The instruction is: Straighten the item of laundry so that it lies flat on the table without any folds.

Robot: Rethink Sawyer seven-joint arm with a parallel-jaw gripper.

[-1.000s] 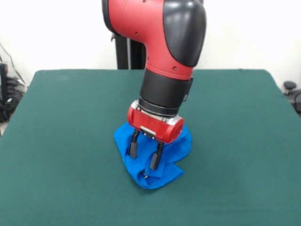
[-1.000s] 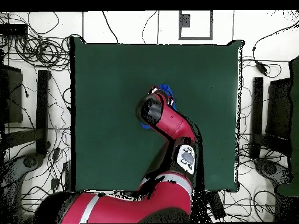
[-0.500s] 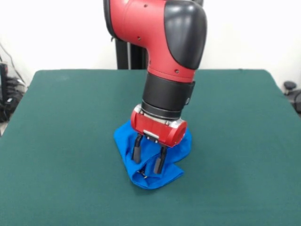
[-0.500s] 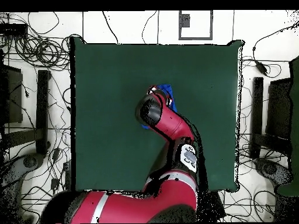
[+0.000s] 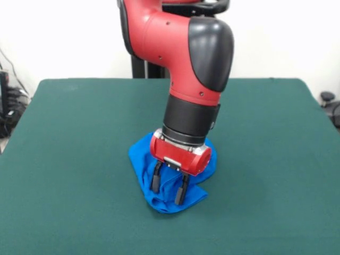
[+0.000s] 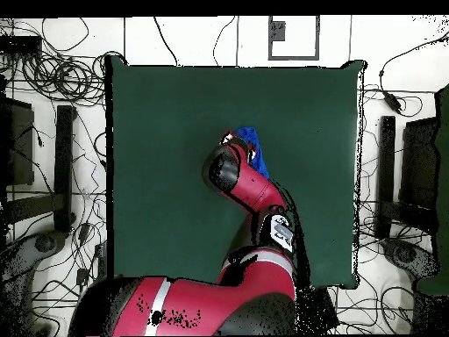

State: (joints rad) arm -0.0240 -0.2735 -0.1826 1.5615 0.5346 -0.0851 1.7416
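Note:
The item of laundry (image 5: 141, 159) is a bright blue cloth, crumpled into a folded heap near the middle of the dark green table (image 5: 69, 138). No lettering shows on it. My gripper (image 5: 168, 190) hangs just over the heap's near part, open, its two black fingers (image 5: 155, 182) reaching down onto the cloth. In the overhead view the arm covers most of the blue laundry (image 6: 251, 140), and the gripper itself is hidden beneath the arm.
Green table top stretches widely on all sides of the heap. Cables (image 6: 53, 75) and stands (image 6: 386, 167) lie on the floor around the table in the overhead view.
The gripper has dropped lower and shifted toward the heap's near edge, its fingers now down at the cloth. The heap has kept its shape.

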